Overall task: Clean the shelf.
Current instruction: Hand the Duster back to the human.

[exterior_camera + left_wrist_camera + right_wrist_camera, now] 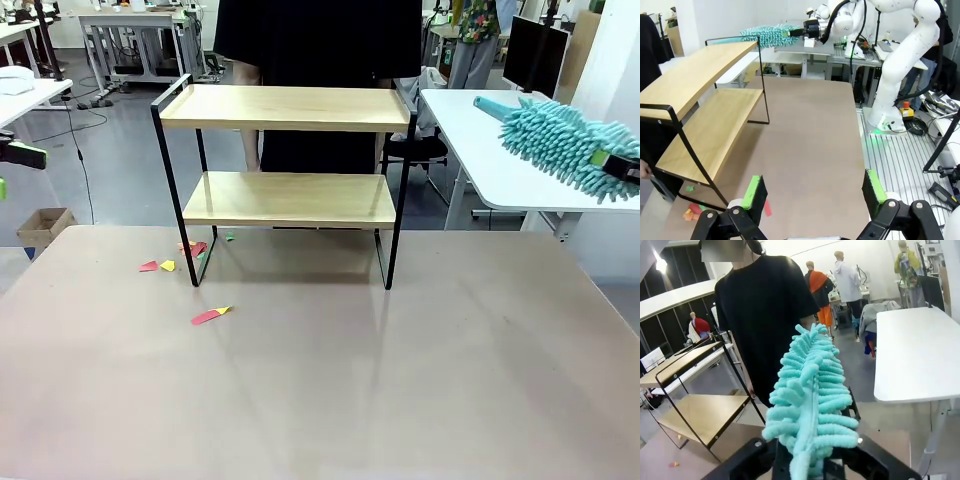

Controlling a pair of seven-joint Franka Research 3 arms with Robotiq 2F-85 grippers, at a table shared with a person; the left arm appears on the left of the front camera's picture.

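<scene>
Front view: shelf (287,160) stands well left of right tool's (625,165) duster (560,145).

shelf (288,108) boards bare, scraps (210,315) seemingly beneath

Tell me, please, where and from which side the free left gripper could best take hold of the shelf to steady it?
Probably the thin black top rail at the shelf's left end, approached from the robot's left with the open left gripper. That rail stands clear above the top board, narrow enough for the jaws.
</scene>
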